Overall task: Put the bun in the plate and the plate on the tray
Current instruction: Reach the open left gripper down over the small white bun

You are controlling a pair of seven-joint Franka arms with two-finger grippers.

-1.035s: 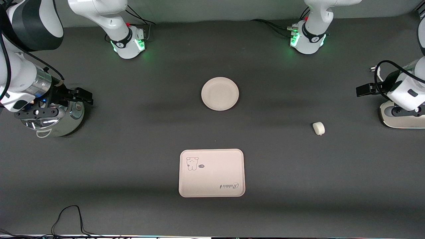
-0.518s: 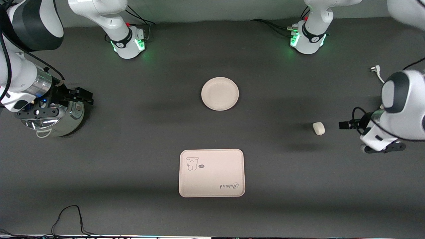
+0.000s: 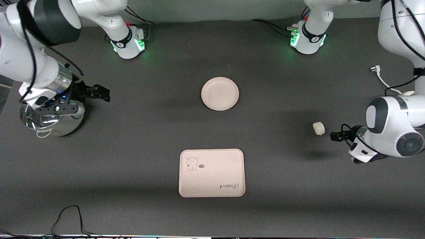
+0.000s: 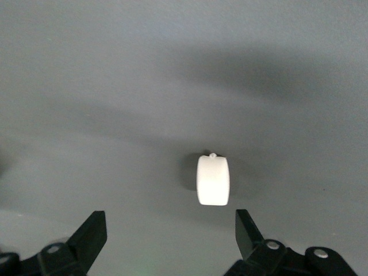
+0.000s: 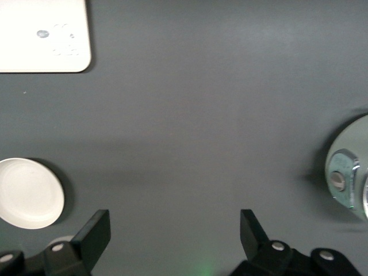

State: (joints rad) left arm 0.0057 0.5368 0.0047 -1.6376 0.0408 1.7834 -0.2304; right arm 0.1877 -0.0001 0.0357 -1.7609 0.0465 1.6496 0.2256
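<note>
The white bun (image 3: 318,128) lies on the dark table toward the left arm's end; it also shows in the left wrist view (image 4: 213,180). The round plate (image 3: 219,93) sits mid-table, and the tray (image 3: 212,172) with the bear drawing lies nearer the front camera than the plate. My left gripper (image 3: 363,154) is open and empty (image 4: 169,236), over the table just beside the bun, apart from it. My right gripper (image 3: 54,109) is open and empty (image 5: 172,236), high over bare table between a silver pot and the plate. The right wrist view shows the plate (image 5: 29,192) and a tray corner (image 5: 43,34).
A shiny silver pot (image 3: 49,122) stands at the right arm's end of the table, also seen in the right wrist view (image 5: 351,175). A white plug and cord (image 3: 377,71) lie near the left arm's end. A black cable (image 3: 69,215) loops at the front edge.
My left arm has swung in from the table's end and come down beside the bun. My right arm has shifted a little toward the middle, still high over the table.
</note>
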